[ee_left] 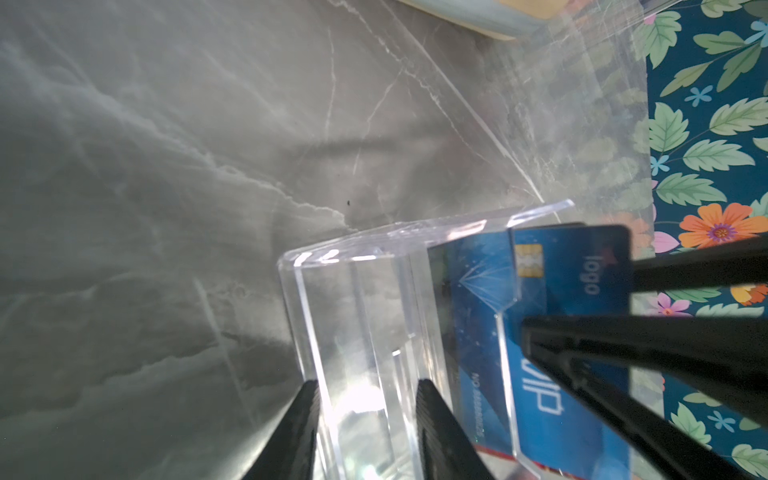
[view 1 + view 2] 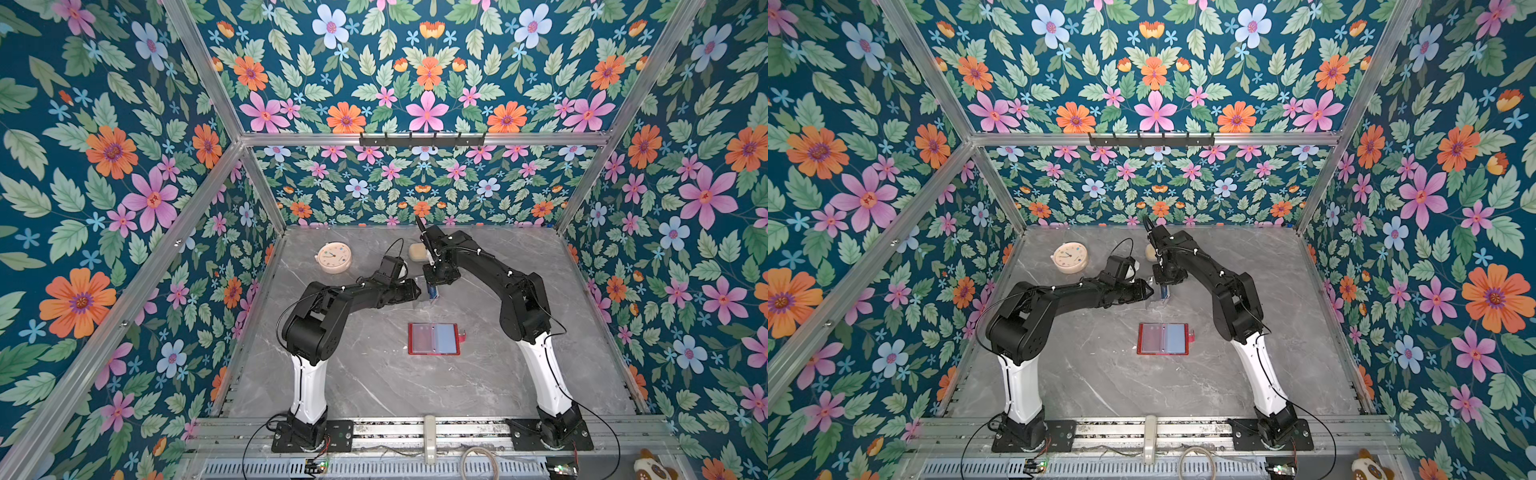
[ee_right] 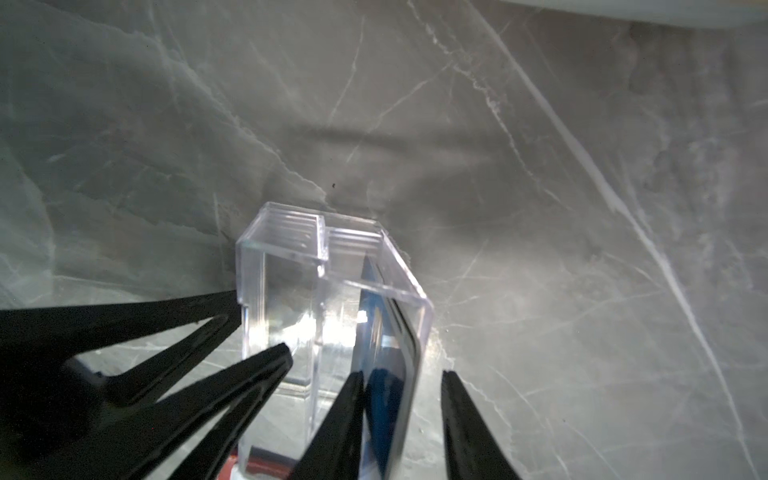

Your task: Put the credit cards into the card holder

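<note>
right wrist view: the blue card (image 3: 384,399) stands upright in the clear stand (image 3: 282,249) with a black card (image 3: 409,349) tight behind it. the right jaws straddle both from above, spread, one tip on the blue face and the other just clear of the black edge. the left jaws straddle the stand's empty compartment, close beside. the cards' long axis looks level with the surface (image 2: 374,382), so the way out is straight up, into open room. in a top view the card holder (image 2: 434,353) lies open and flat, well apart toward the arm bases.
</note>
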`<state>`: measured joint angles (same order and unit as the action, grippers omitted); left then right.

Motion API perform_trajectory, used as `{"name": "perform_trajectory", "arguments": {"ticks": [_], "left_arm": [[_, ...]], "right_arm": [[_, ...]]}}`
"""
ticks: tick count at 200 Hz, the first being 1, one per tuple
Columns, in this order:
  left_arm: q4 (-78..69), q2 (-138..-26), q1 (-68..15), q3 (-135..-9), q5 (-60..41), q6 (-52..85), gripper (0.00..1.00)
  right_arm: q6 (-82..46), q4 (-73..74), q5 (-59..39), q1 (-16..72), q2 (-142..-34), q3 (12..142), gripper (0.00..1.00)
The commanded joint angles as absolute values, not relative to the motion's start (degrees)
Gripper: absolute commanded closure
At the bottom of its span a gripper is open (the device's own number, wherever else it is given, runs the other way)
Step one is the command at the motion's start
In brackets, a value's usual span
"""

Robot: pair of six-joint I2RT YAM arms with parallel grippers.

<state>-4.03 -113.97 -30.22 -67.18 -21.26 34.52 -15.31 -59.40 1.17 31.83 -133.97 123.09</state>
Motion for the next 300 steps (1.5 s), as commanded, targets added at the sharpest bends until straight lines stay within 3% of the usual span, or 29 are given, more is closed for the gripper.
{"name": "perform_trajectory", "arguments": {"ticks": [1, 60, 132, 203, 300], "left_arm": [[-1.1, -114.3, -30.1, -66.9, -20.0, 34.3, 0.60], [-1.2, -114.2, -30.1, -66.8, -20.0, 34.3, 0.60], [-1.4, -114.1, -30.1, -66.7, -20.0, 34.4, 0.60], [-1.7, -113.7, -30.1, -66.2, -20.1, 34.6, 0.60], [-1.8, -114.1, -30.1, -66.3, -20.3, 34.6, 0.60]], "right_arm": [[-15.1, -62.0, 3.3, 32.0, -133.4, 124.0, 0.67], [-14.9, -62.8, 3.0, 32.4, -133.1, 125.0, 0.73], [-14.7, -64.2, 5.3, 33.0, -132.2, 124.7, 0.72], [-15.5, -60.8, -0.8, 33.0, -131.3, 121.6, 0.66], [-16.2, -61.7, 1.4, 32.9, -133.9, 121.9, 0.64]]}}
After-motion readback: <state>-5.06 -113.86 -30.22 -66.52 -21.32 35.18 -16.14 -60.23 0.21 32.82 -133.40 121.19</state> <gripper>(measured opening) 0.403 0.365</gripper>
